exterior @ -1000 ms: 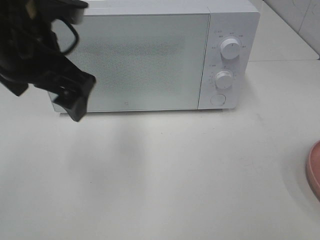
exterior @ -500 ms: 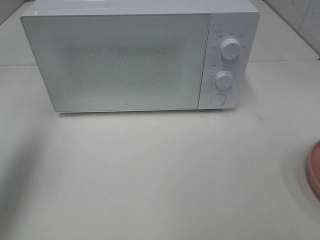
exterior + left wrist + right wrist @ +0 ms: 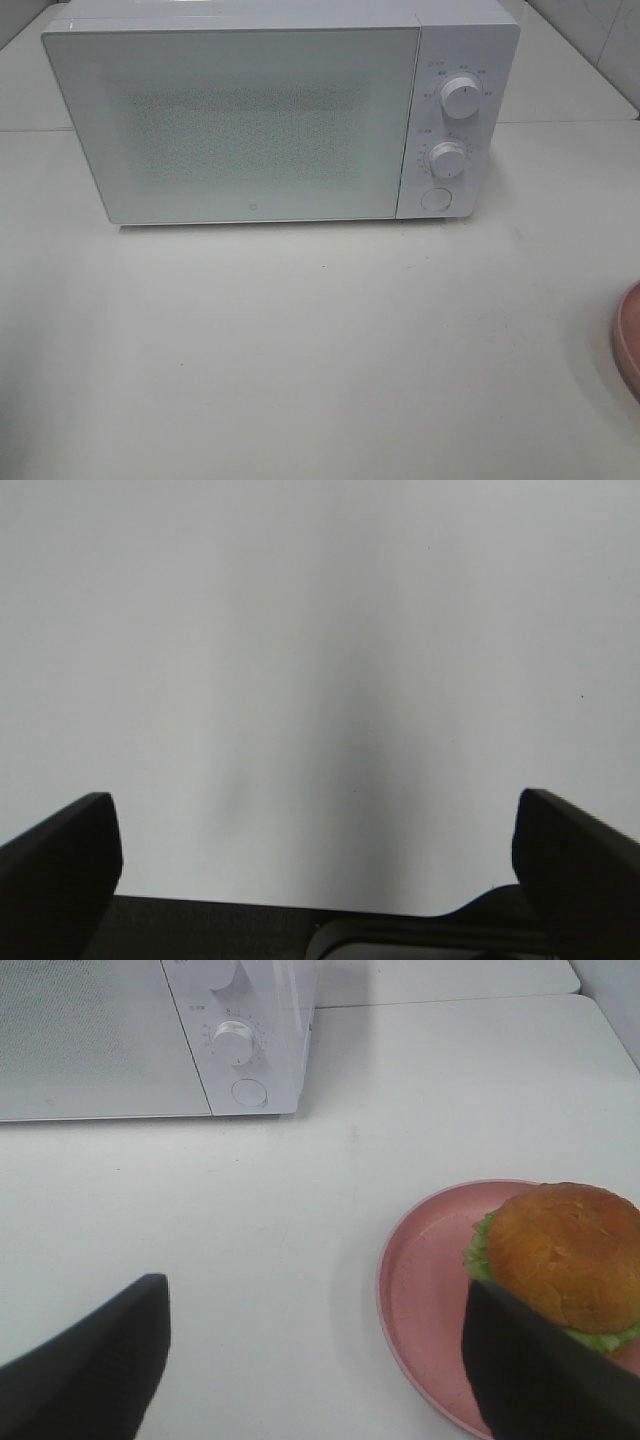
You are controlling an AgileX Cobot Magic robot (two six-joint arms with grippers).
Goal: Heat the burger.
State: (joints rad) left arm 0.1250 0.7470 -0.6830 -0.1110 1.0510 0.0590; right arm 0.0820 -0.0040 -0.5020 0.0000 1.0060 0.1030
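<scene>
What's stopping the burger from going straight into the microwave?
The microwave door is shut, so it blocks the way in. The burger sits on the pink plate to the microwave's right, with only bare table between them.

My black left arm, which a second ago hung across the left end of the white box-shaped microwave oven (image 3: 280,115) in the high view, has pulled out of that view entirely, leaving its closed frosted door (image 3: 240,125) fully uncovered.
</scene>
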